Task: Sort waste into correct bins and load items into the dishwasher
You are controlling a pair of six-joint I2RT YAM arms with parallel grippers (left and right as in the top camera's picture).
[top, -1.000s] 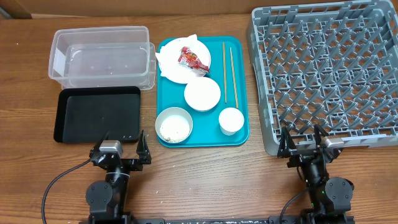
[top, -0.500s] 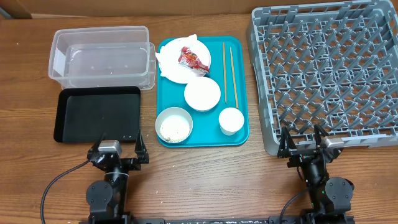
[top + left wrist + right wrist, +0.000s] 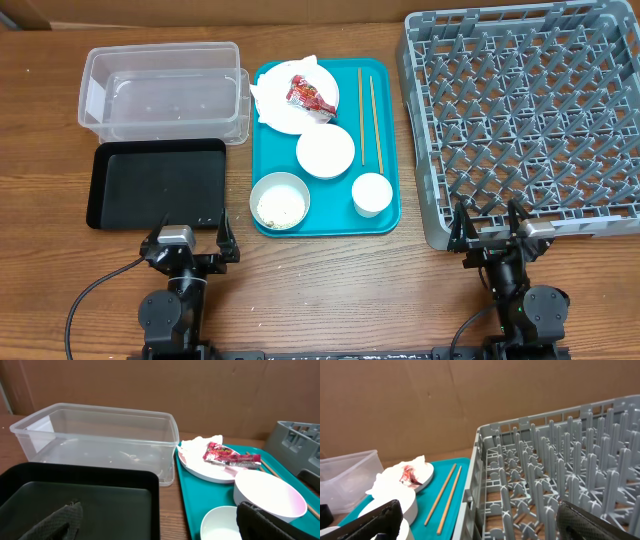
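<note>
A teal tray [image 3: 385, 215] holds a white plate [image 3: 283, 113] with a crumpled napkin [image 3: 266, 90] and a red wrapper [image 3: 308, 95], an empty white bowl [image 3: 325, 151], a bowl with rice grains [image 3: 279, 201], a small cup [image 3: 371, 193] and chopsticks [image 3: 367, 115]. The clear tub [image 3: 160, 90] and black tray [image 3: 155, 183] lie to the left, the grey dish rack [image 3: 530, 120] to the right. My left gripper [image 3: 190, 240] is open and empty below the black tray. My right gripper [image 3: 488, 232] is open and empty at the rack's front edge.
A brown cardboard wall stands behind the table [image 3: 150, 385]. The wooden table [image 3: 340, 290] runs along the front between the two arms. The black tray [image 3: 80, 500] and clear tub [image 3: 95, 435] fill the left wrist view; the rack [image 3: 560, 475] fills the right wrist view.
</note>
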